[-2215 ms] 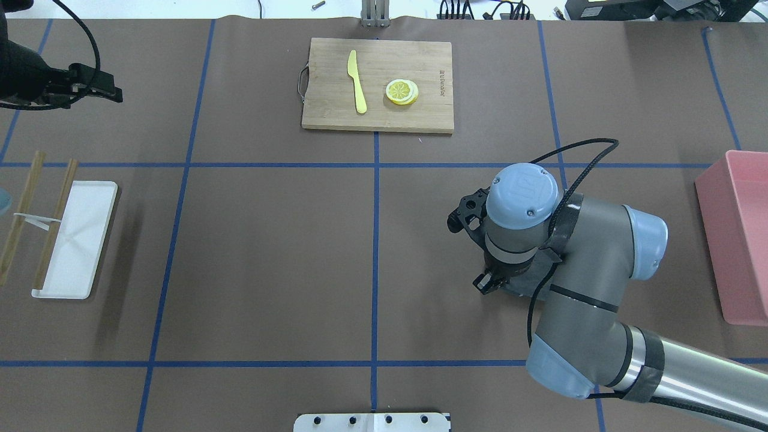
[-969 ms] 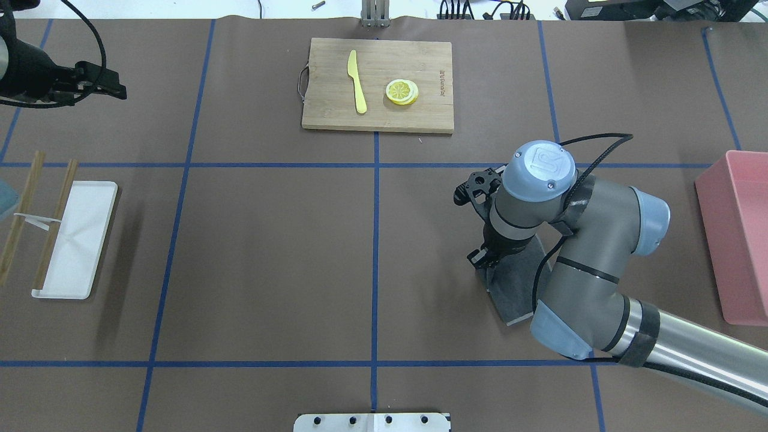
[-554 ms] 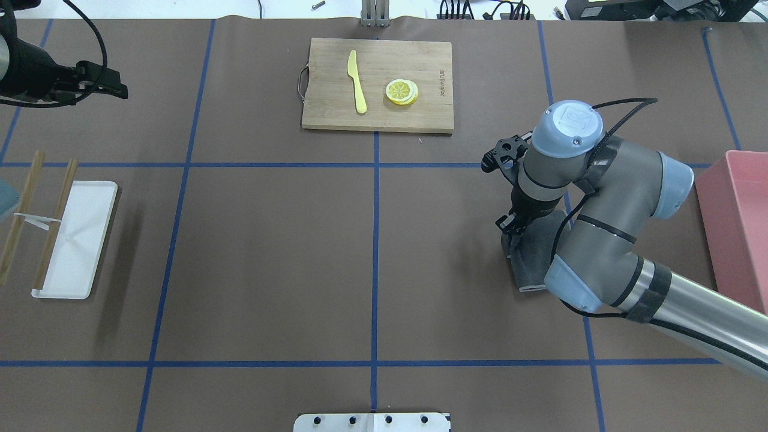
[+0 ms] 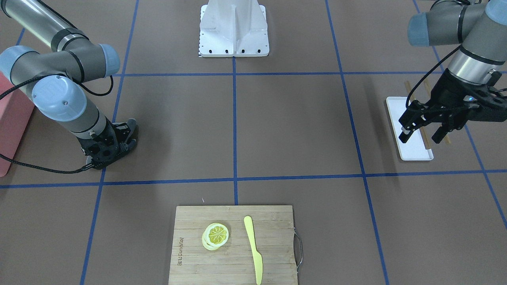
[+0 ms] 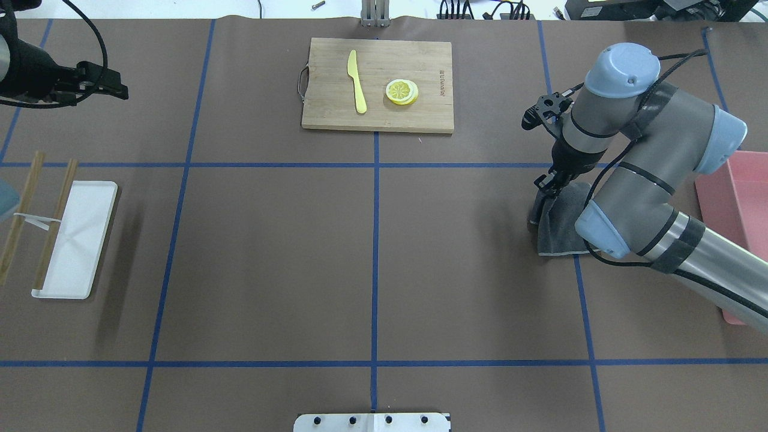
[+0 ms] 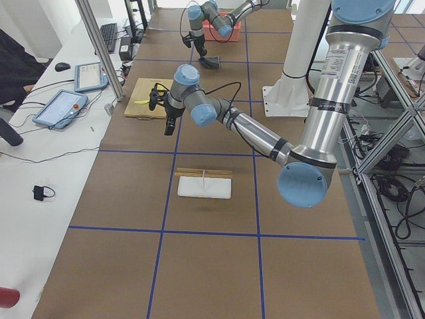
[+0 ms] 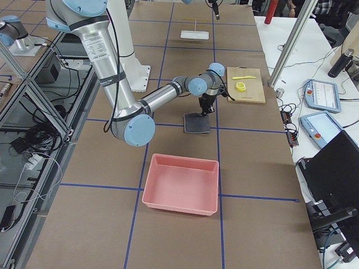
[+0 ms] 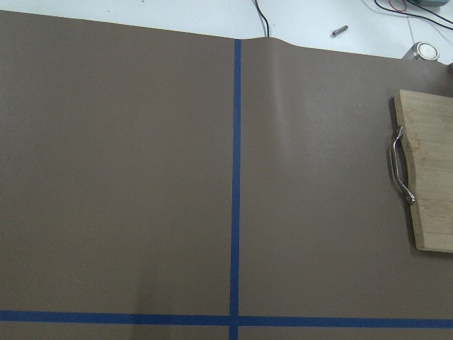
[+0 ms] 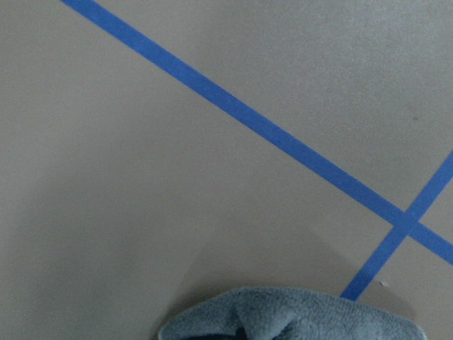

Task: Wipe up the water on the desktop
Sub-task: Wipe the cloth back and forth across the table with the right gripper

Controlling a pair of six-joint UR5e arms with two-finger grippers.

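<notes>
The brown desktop (image 5: 270,240) with blue tape lines fills the overhead view. I see no water on it. My right gripper (image 5: 547,187) points down, shut on one end of a grey cloth (image 5: 557,227) that trails on the desktop towards the robot, right of centre. The cloth also shows in the exterior right view (image 7: 197,123) and at the bottom edge of the right wrist view (image 9: 297,317). My left gripper (image 4: 422,134) is open and empty, held above the desktop at the far left (image 5: 114,91).
A bamboo cutting board (image 5: 324,108) with a yellow knife (image 5: 357,84) and lemon slices (image 5: 402,92) lies at the far middle. A pink bin (image 5: 741,198) stands at the right edge. A white tray (image 5: 78,252) with chopsticks (image 5: 57,219) lies at the left.
My right gripper has dragged the grey cloth away from the robot and to the right, across the blue tape line. The left gripper has barely moved.
</notes>
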